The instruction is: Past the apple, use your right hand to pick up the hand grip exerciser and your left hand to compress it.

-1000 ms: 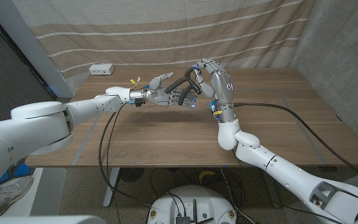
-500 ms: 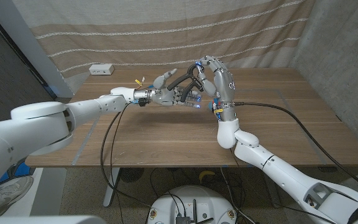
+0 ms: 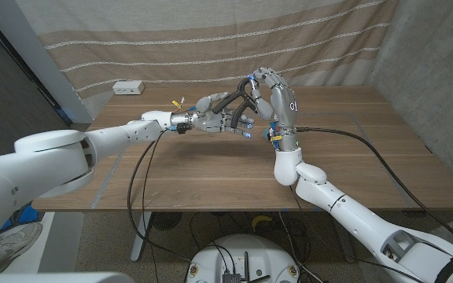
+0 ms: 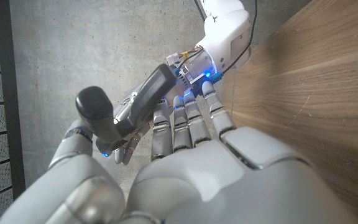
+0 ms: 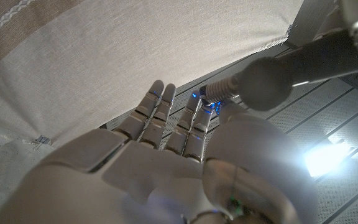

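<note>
1. In the head view we see the hand grip exerciser raised above the worktop, just above the middle of the frame, between the two hands.
2. Our right hand stands upright on its forearm, right of centre, fingers curled over towards the exerciser; it holds the joined top end of the tool.
3. Our left hand reaches in sideways from the left of the frame, its fingers only half closed at the handles, so only the right hand holds the tool.
4. The two hands touch or nearly touch around the exerciser; we cannot tell which from this angle.
5. In the left wrist view a black handle with a rounded end lies across the fingers of the left hand, the thumb beside its rounded end.
6. In the right wrist view a rounded dark handle end sits beside the thumb of the right hand, the fingers stretched towards the striped curtain.
7. A white power strip lies on the worktop in the upper left of the head view, near the far edge.
8. Black cables hang from the left forearm, and another runs from the right wrist off to the right.
</note>
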`<state>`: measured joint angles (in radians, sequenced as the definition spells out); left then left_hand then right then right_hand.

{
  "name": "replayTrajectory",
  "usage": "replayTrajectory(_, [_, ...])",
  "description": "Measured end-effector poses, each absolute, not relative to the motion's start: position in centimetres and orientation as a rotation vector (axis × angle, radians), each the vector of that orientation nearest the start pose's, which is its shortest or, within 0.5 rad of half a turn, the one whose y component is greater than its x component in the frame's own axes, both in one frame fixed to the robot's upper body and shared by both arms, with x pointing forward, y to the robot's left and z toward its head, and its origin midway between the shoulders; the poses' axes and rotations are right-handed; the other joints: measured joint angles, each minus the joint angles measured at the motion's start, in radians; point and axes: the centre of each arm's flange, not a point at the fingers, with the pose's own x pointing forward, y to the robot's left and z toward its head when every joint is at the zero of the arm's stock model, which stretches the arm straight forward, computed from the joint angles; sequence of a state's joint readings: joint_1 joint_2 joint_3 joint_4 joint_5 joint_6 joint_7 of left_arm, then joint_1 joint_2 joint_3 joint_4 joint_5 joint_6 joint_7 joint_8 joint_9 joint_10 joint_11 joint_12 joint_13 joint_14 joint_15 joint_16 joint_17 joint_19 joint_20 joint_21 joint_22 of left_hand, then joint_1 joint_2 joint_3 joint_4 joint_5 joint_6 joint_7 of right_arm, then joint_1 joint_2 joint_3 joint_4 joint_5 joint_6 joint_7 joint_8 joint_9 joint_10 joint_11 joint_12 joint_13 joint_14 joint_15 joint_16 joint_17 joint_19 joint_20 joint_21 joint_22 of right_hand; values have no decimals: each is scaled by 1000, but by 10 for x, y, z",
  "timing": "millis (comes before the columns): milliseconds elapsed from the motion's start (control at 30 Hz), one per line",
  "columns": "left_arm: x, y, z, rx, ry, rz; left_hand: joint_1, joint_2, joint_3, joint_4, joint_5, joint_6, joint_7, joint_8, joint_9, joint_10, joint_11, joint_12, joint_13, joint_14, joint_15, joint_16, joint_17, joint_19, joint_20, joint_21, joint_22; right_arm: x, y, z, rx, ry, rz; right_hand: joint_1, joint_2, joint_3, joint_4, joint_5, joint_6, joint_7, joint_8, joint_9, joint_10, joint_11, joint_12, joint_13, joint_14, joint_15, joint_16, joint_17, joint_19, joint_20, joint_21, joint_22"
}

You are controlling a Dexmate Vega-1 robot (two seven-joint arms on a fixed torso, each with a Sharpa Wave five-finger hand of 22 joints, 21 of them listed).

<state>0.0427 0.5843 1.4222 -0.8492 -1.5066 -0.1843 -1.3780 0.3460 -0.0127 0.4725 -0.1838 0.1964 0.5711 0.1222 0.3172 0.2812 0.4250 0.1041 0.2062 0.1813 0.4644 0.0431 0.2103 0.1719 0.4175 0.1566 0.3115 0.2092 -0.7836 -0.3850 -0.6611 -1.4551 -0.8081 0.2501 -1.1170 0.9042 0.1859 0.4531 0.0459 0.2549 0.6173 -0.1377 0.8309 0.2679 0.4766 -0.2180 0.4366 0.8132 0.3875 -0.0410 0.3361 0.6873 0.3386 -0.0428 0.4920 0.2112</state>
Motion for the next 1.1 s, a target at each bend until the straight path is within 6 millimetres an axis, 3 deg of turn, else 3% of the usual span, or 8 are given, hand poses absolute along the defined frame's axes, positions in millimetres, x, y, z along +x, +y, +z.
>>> replayTrajectory(200, [627,167,41,125,-268,-1631,97,16,42,-8,-8,-23,-10,11,24,-17,-8,-10,0,-3,-1,-9,0,9,-9,12,9,540,-111,8,-724,-1505,-449,3,3,4,4,0,0,0,22,0,0,0,0,5,0,0,0,6,0,0,4,0])
replayTrajectory(267, [627,167,41,125,-268,-1632,130,16,50,-8,-8,-26,-17,23,35,-20,-11,-14,0,0,-8,-9,0,16,-15,18,14,541,-110,7,-731,-1506,-443,13,13,5,6,0,0,0,30,211,0,0,0,5,0,0,0,6,0,0,4,0])
replayTrajectory(300, [627,165,41,125,-269,-1635,142,16,54,-7,-8,-29,-20,23,42,-24,-15,-14,1,2,-9,-13,0,16,-16,20,16,542,-110,7,-732,-1505,-442,13,13,5,6,0,0,0,28,223,0,0,0,5,0,0,0,6,0,0,4,0])
replayTrajectory(533, [626,159,43,101,-270,-1646,252,31,83,-8,-2,-106,-20,37,93,-28,-11,-18,3,32,-27,-9,0,53,-53,62,41,545,-109,5,-749,-1506,-429,13,13,5,5,0,-2,2,20,223,0,0,0,9,0,0,0,10,0,0,8,0])
replayTrajectory(867, [629,153,41,-39,-297,-1644,420,13,93,-10,12,-184,-24,117,221,20,-20,-2,7,99,-24,27,12,124,-124,165,100,549,-109,4,-770,-1509,-420,8,8,10,1,0,-16,-2,19,218,-5,5,4,14,0,0,-8,17,-3,4,11,-2])
replayTrajectory(967, [630,152,41,-83,-313,-1639,444,8,93,-10,16,-188,-20,130,221,54,-17,7,8,157,-23,39,9,152,-152,206,118,550,-109,4,-773,-1510,-421,8,8,10,1,0,-18,-4,18,191,-6,5,4,14,0,0,-8,20,-3,4,11,-2])
replayTrajectory(1033, [631,152,41,-101,-314,-1638,450,2,95,-7,19,-209,-12,198,221,63,-7,7,8,248,-72,42,9,171,-171,239,130,551,-109,4,-776,-1510,-421,8,8,10,1,1,-18,-4,18,-239,-9,2,4,18,0,0,-8,20,-3,4,11,-2])
replayTrajectory(1100, [632,153,41,-131,-329,-1632,451,1,95,-7,19,-235,-6,248,221,73,-3,8,7,258,-65,42,9,173,-173,265,130,551,-109,3,-780,-1511,-421,2,13,10,1,1,-18,-4,-26,-240,-9,2,4,19,0,0,-8,24,-3,4,15,-2])
